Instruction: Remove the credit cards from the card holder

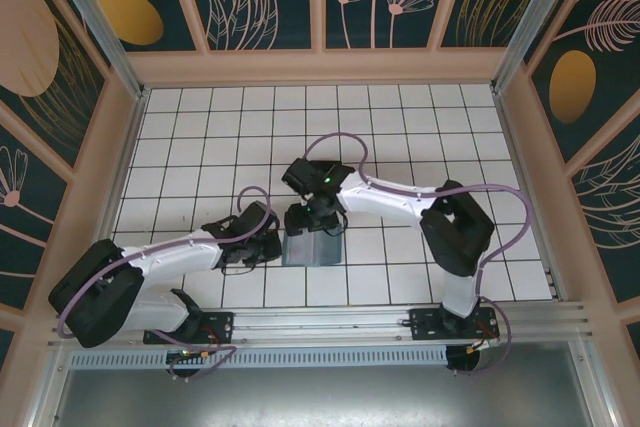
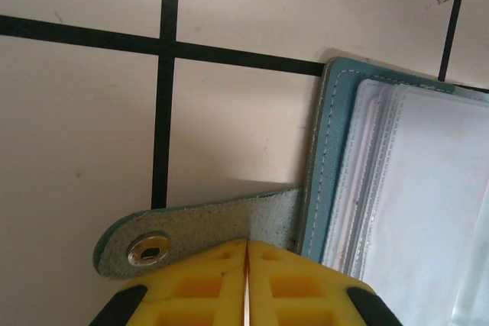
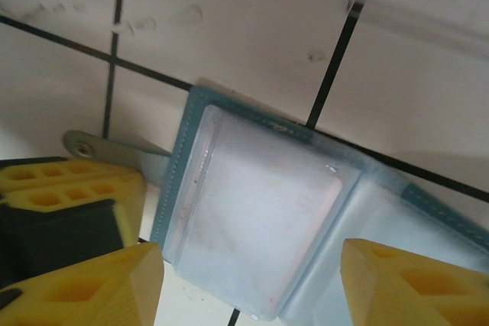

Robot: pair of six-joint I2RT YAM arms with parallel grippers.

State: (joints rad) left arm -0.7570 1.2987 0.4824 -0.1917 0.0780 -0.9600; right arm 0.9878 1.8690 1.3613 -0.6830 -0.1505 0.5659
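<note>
i am pressing the closed, empty left gripper onto the strap of the card holder, which is lying open on the tiles beneath the partly open, empty right gripper, whose fingers risk sliding off the slick sleeves and dragging the holder loose.

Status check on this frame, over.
Left gripper shut at the snap strap. Right gripper open, straddling the opened card holder. Cards not discernible through cloudy sleeves.

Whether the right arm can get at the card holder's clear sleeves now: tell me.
Likely yes. The right fingers stand open over the card holder, nothing between them and its clear sleeves; the left fingers, shut, sit aside at its strap.
</note>
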